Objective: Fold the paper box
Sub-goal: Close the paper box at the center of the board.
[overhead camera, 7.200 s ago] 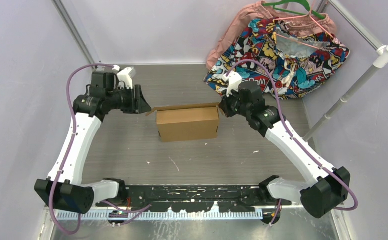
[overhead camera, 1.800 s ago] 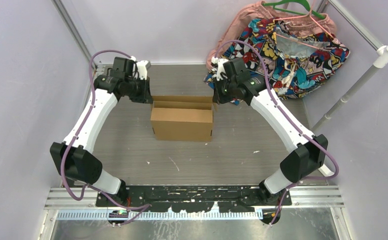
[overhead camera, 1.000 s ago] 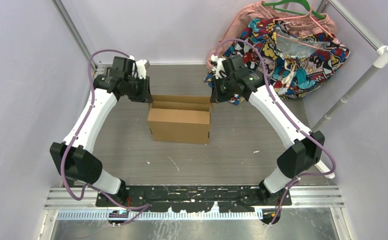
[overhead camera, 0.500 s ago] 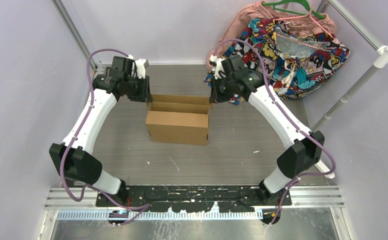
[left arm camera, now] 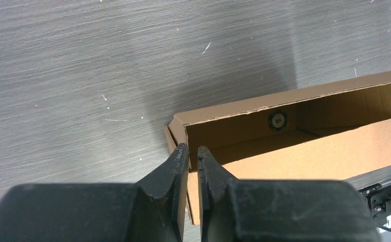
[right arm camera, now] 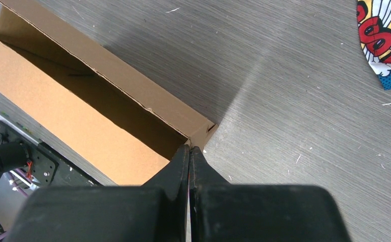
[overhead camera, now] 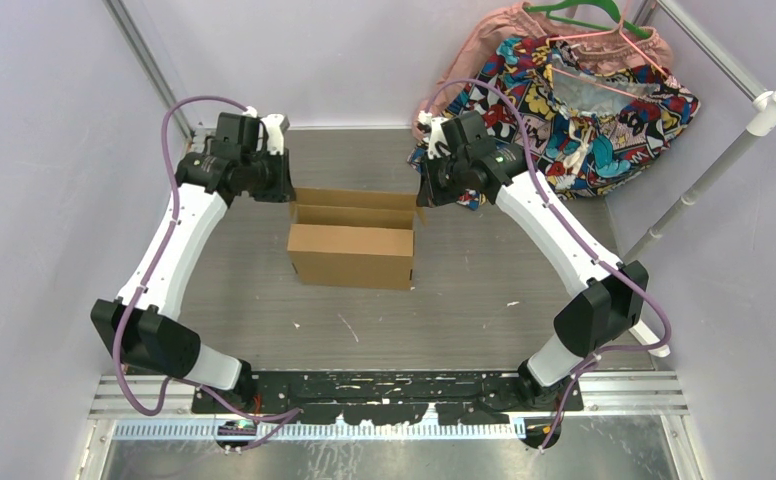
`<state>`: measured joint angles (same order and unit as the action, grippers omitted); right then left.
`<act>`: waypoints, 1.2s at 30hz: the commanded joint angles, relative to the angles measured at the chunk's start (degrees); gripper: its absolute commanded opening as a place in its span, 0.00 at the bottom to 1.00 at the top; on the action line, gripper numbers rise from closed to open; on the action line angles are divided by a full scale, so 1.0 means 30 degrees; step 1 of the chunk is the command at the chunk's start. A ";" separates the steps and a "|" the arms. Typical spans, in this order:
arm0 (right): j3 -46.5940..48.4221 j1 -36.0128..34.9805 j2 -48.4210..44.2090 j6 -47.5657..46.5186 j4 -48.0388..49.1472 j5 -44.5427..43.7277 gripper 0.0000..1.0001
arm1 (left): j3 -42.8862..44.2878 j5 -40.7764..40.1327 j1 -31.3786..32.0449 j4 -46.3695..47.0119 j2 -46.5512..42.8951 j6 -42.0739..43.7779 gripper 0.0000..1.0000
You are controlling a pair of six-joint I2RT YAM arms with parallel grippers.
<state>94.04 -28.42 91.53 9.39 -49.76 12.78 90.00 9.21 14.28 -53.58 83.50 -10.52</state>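
One grey table (overhead camera: 464,290) fills the top view. Comic-print cloth (overhead camera: 564,100) lies heaped at upper right. Brown box (overhead camera: 352,240) sits mid-frame on the table, top open, back wall standing. Left gripper (left arm camera: 191,151) is at the box's left end, jaws a thin slit apart over the end wall; cannot tell if cardboard is pinched. Right gripper (right arm camera: 189,148) is at the box's right far corner, jaws pressed tight together, the cardboard edge between them.

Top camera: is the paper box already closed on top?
No, the paper box stands open on top, its hollow inside showing between the far wall and the near panel.
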 commanded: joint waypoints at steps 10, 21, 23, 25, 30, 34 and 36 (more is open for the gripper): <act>-0.0091 -0.0164 -0.0831 0.0094 0.0934 0.0659 0.01 | 0.0412 -0.1492 0.0073 0.1147 -0.1947 -0.0579 0.26; -0.0147 -0.0163 -0.0906 0.0101 0.0925 0.0692 0.01 | 0.0395 0.1536 0.0108 0.0187 -0.2727 -0.1959 0.12; -0.0145 -0.0156 -0.0930 0.0094 0.0937 0.0638 0.01 | -0.0293 0.2453 0.0195 0.0241 -0.3289 -0.2670 0.11; -0.0097 -0.0157 -0.0913 0.0064 0.0857 0.0658 0.01 | -0.1175 0.2903 0.0500 0.0407 -0.4062 -0.3100 0.11; -0.0093 -0.0136 -0.0835 0.0046 0.0805 0.0635 0.01 | -0.2897 0.3041 0.1962 0.0197 -0.5571 -0.3704 0.10; -0.0145 -0.0160 -0.0888 -0.0022 0.0755 0.0576 0.01 | -0.3687 0.3044 0.3299 0.0125 -0.5983 -0.4164 0.09; -0.0173 -0.0164 -0.0903 -0.0024 0.0702 0.0494 0.01 | -0.3931 0.2870 0.3731 0.0136 -0.6022 -0.4315 0.09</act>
<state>93.51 -28.47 91.53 9.39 -49.32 13.85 79.70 16.80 23.05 -53.84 66.37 -21.32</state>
